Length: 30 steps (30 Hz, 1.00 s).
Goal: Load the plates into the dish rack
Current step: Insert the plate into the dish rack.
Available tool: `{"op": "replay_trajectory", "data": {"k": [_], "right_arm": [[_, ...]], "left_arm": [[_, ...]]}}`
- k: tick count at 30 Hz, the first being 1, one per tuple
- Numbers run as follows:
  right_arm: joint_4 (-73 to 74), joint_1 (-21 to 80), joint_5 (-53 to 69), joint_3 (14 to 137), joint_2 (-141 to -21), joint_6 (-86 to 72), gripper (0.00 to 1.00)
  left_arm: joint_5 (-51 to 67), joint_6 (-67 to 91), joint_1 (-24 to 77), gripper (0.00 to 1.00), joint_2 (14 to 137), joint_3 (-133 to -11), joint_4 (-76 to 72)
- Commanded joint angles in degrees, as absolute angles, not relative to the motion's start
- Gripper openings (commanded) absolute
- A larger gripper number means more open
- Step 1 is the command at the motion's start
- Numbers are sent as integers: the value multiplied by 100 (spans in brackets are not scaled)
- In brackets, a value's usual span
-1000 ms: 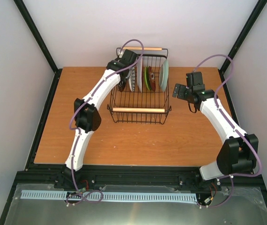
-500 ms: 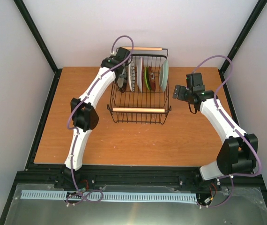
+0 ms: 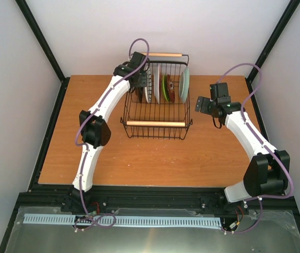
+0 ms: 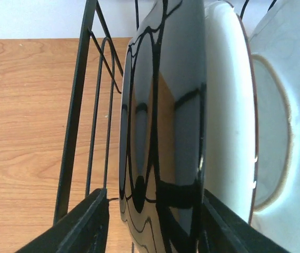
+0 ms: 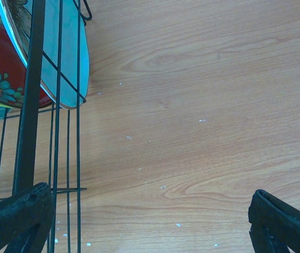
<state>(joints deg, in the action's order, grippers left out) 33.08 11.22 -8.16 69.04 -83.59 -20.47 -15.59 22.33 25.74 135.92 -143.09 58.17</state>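
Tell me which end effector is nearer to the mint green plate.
Right. The right end effector hovers open just outside the dish rack, beside the mint green plate. The left end effector is at the opposite end, straddling the black-rimmed plate.

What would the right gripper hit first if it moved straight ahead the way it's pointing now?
Most likely the bare table, just outside the side of the dish rack. The open right gripper frames plain wood, though one finger lines up with the rack wires and might graze them; depth is unclear.
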Motion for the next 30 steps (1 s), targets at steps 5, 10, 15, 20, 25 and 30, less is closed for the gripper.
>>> {"op": "replay_trajectory", "data": {"k": [5,10,15,20,25,30], "right_arm": [[3175,1090,-816,6855,-8251,-2012,100],[3179,1090,-744,6909,-8296,-2036,100],[3175,1090,-686,6917,-8321,-2040,100],[3193,1090,-681,6935,-8300,-2038,100],[3195,1090,-712,6934,-8220,-1994,100],[3201,1090,-781,6890,-8078,-1951,100]], "left_arm": [[-1664,2073,2568,57,13355,-14382,5669],[-1916,1996,2526,72,13246,-14378,5748],[-1992,2021,2421,74,13055,-14311,5759],[-1914,1996,2342,85,12790,-14231,5766],[-1735,2034,2186,86,12130,-13772,5773],[-1319,2091,1838,89,10726,-12602,5205]]}}
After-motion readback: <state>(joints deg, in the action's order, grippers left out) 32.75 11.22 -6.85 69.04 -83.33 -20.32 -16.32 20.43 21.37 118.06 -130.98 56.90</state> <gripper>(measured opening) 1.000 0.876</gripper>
